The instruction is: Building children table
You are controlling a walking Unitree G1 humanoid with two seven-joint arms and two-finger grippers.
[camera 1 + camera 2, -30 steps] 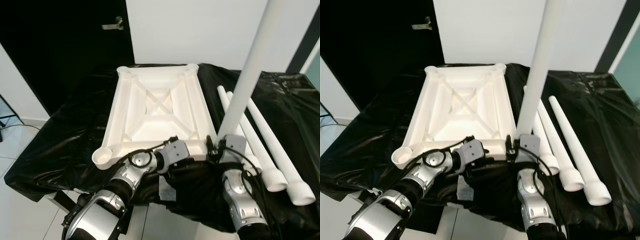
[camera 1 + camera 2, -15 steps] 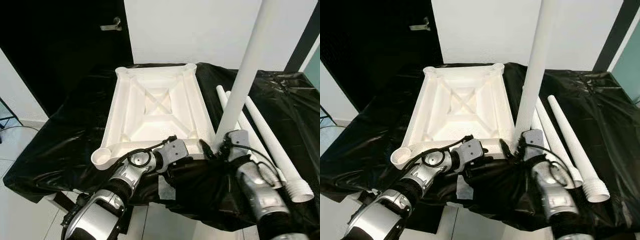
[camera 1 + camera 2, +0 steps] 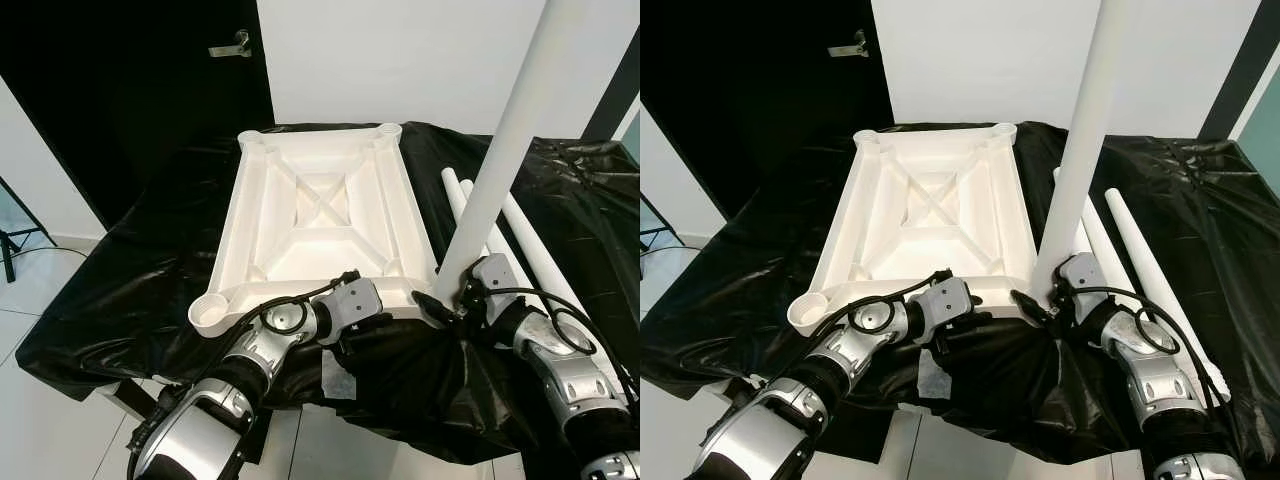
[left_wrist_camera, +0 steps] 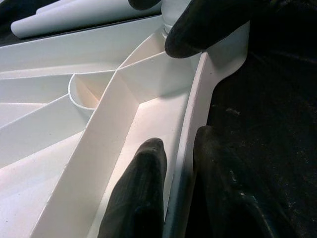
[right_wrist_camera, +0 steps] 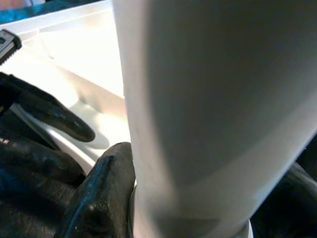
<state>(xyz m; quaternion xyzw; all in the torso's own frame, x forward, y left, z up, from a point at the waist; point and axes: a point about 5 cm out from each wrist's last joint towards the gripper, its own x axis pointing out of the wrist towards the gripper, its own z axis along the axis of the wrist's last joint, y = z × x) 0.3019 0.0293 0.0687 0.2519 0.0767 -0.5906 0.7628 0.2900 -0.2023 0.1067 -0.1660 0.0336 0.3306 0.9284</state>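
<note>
An upside-down white tabletop (image 3: 320, 215) lies on the black-covered table (image 3: 140, 270). One white leg (image 3: 500, 150) stands upright in its near right corner socket. My right gripper (image 3: 447, 300) is shut around the base of this leg, with black fingers (image 5: 104, 188) on both sides of it. My left gripper (image 4: 181, 183) is shut on the tabletop's near rim (image 4: 198, 114), one finger inside the rim and one outside. In the left eye view the left gripper (image 3: 360, 325) sits to the right of the middle of the near edge.
Loose white legs (image 3: 530, 250) lie side by side on the cloth to the right of the tabletop. The near left corner socket (image 3: 210, 312) stands empty. A dark door with a handle (image 3: 232, 47) is behind the table, and tiled floor (image 3: 40, 290) to the left.
My right arm has swung out from in front of the leg to its right side, still gripping the base. The leg stays upright. The left gripper has held still; the camera shifted slightly.
</note>
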